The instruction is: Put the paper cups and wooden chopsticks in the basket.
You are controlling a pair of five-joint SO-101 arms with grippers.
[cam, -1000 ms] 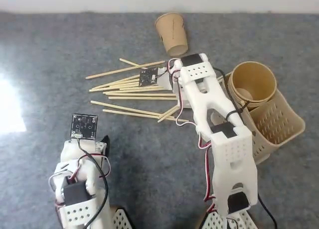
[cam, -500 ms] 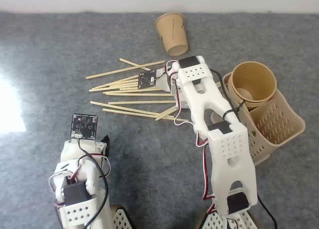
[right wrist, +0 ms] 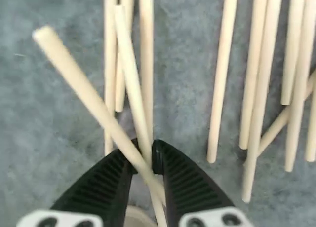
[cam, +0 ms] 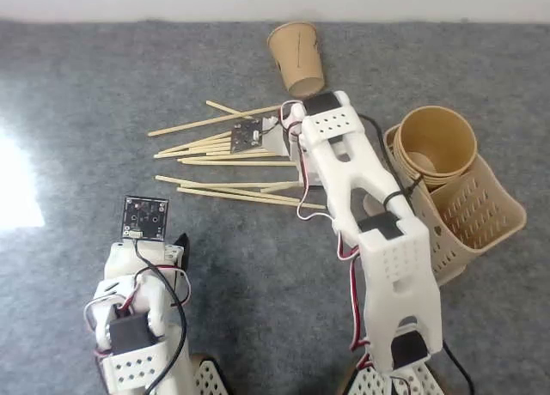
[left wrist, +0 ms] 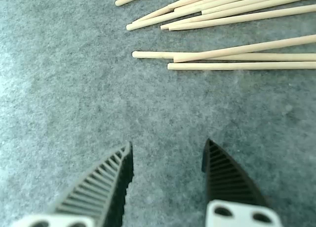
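Two chopsticks [right wrist: 132,89] clamped by nearly closed right tool [right wrist: 145,147].

The table surface [cam: 77,86] is grey, mottled with finer, lighter flecks. The wooden chopsticks [cam: 202,146] are a plain, pale cream-tan. The lying paper cup [cam: 296,56] is kraft brown with a thin dark line down its side, and the stacked paper cups [cam: 436,142] are the same brown. The basket [cam: 481,213] is beige, its walls patterned with rows of small holes. The left arm [cam: 137,361] and right arm [cam: 397,275] are white with black motors and red, black and white wires. The left gripper [left wrist: 168,143] and right gripper [right wrist: 146,144] are dark with ribbed inner faces.
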